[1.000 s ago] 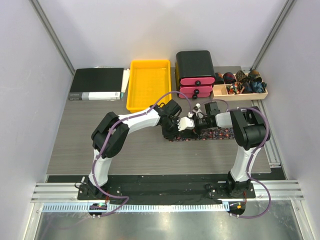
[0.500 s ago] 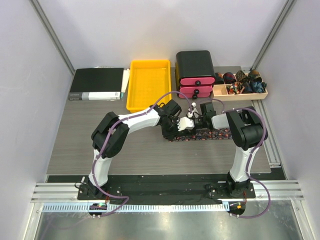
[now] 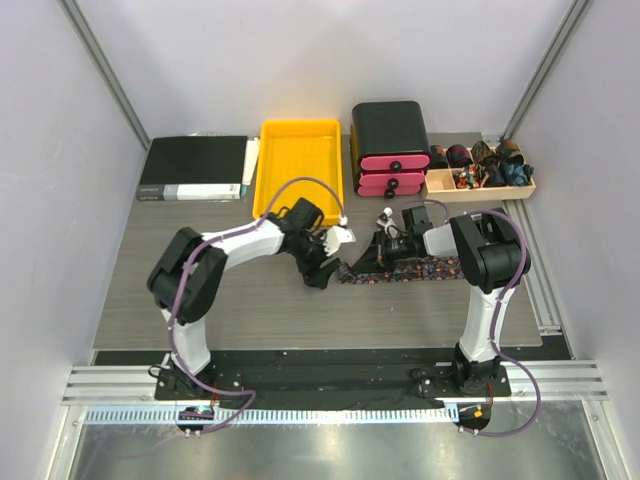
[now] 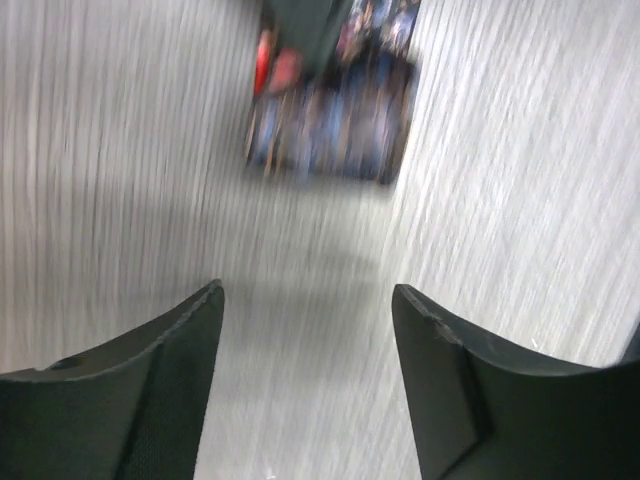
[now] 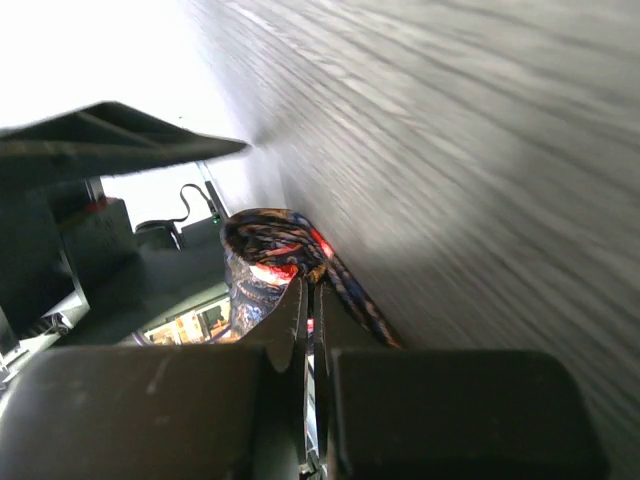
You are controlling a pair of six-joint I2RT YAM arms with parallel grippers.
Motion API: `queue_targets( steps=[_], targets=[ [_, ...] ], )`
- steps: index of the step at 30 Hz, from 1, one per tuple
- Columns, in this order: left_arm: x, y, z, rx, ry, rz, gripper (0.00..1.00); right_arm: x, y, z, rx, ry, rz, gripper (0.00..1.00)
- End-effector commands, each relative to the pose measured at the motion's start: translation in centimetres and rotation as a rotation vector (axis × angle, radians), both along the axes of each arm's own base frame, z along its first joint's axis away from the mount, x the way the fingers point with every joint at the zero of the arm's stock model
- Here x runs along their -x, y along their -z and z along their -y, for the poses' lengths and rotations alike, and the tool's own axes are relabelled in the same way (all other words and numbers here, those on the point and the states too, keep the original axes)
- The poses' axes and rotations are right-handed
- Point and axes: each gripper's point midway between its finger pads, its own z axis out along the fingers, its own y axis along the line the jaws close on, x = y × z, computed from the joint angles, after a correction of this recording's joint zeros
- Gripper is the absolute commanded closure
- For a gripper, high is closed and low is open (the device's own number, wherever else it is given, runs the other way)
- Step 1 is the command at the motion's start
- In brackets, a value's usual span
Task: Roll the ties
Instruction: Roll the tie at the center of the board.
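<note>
On the grey table (image 3: 200, 300), one tie (image 3: 430, 268) lies stretched flat across the centre right of the top view, with its left end lifted off the surface. Your right gripper (image 3: 378, 250) holds that end. In the right wrist view its jaws are pressed together on a thin fold of speckled fabric, with a curl of it just beyond the tips. Your left gripper (image 3: 322, 272) sits just left of the tie and apart from it, jaws spread wide and holding nothing. I judge this the start of the roll. Next, turn the pinched end over onto the flat length and bring the left jaws in to steady the coil.
</note>
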Motion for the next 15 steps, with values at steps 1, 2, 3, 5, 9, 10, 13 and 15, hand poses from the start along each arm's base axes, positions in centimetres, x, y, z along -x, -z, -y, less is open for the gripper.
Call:
queue_targets(
  steps=[1,2,3,5,9,10,13,15],
  targets=[
    [0.1,-4.2,0.9,0.232,-0.033,0.062,0.29,0.6,4.4,2.0,0.163,-0.002,0.024,0.99],
    [-0.2,-4.7,1.5,0.270,-0.033,0.084,0.28,0.7,4.4,2.0,0.162,-0.005,0.027,0.99],
    [0.1,-4.4,1.4,0.280,-0.036,0.079,0.26,0.7,4.5,2.0,0.163,-0.006,0.030,0.99],
    [-0.2,-4.5,2.0,0.311,-0.050,0.086,0.23,0.8,4.6,2.0,0.166,-0.008,0.036,0.99],
    [-1.4,-4.5,3.7,0.369,-0.088,0.098,0.22,0.7,4.5,2.1,0.168,-0.005,0.053,0.99],
    [-1.0,-4.3,4.1,0.363,-0.078,0.094,0.22,0.8,4.6,2.1,0.169,-0.005,0.050,0.99],
    [-1.3,-3.6,5.2,0.376,-0.066,0.111,0.22,0.7,4.5,2.1,0.171,-0.005,0.063,0.99],
    [-1.7,-2.9,5.6,0.364,-0.073,0.105,0.22,0.8,4.4,2.1,0.171,-0.005,0.070,0.99]
  ],
)
